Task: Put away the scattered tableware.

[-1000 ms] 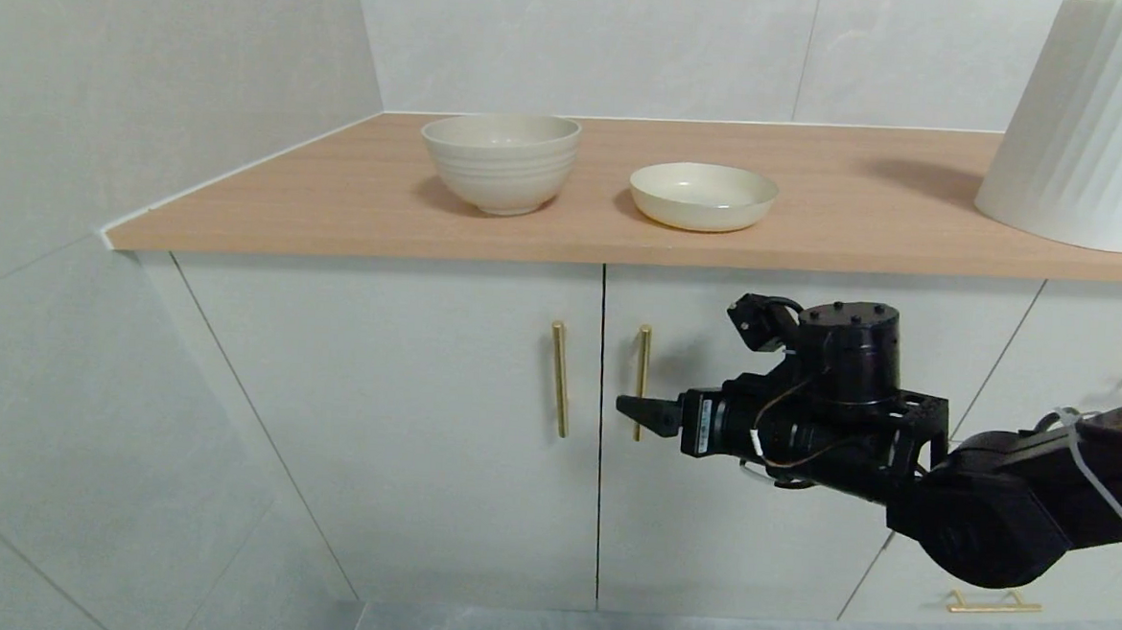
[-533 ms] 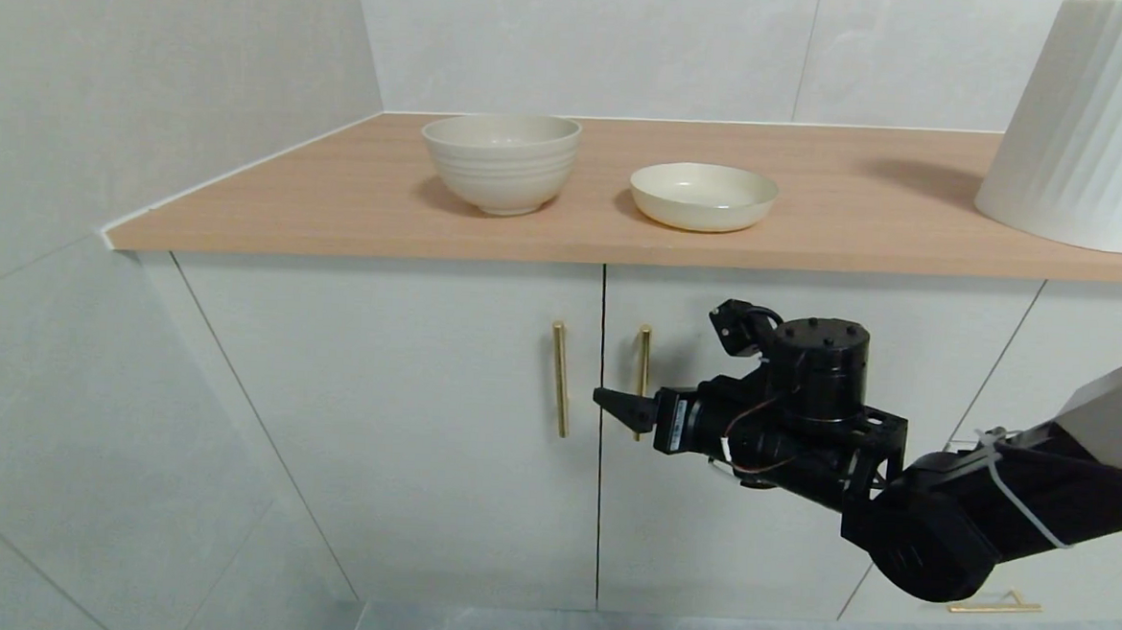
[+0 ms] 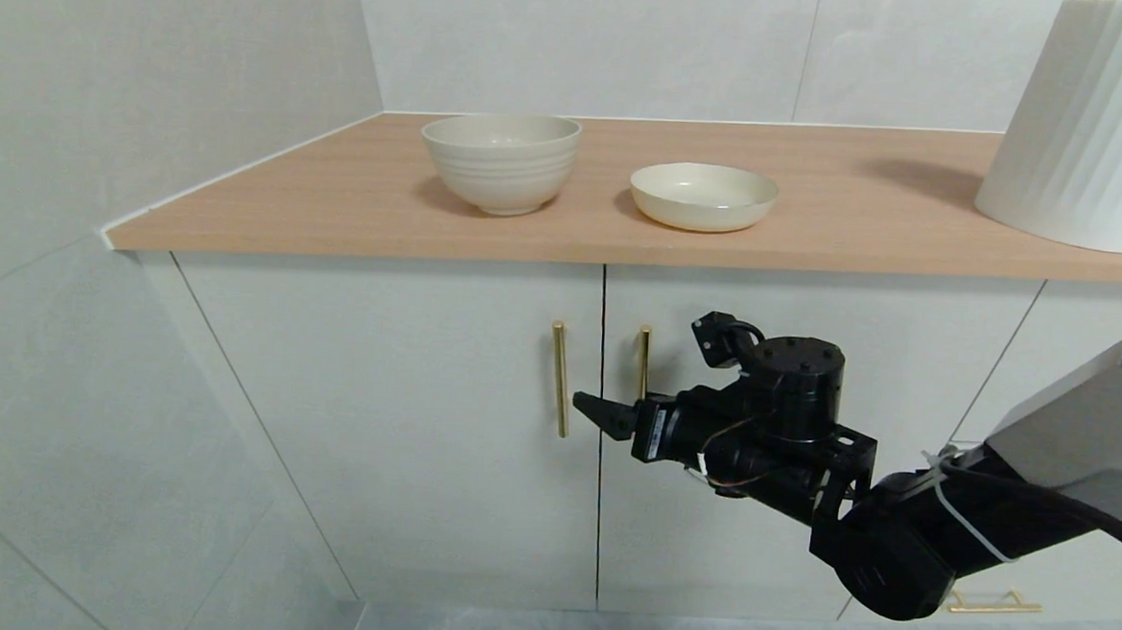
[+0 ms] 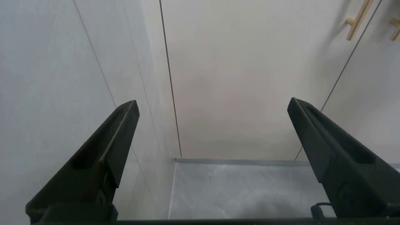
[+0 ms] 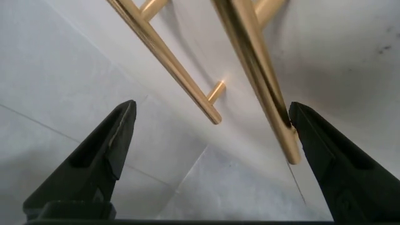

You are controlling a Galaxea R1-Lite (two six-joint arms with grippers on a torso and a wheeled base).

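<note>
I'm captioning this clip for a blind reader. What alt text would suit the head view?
The right gripper hangs before the seam of two closed cabinet doors, at the right-hand brass handle. On the wooden countertop above sit a deep bowl, a shallow dish and a white ribbed container.

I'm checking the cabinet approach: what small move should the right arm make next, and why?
Probably ease the open right end effector further forward around that gold handle: both doors look shut, and its tips sit on either side of the right door's handle, not gripping it.
</note>
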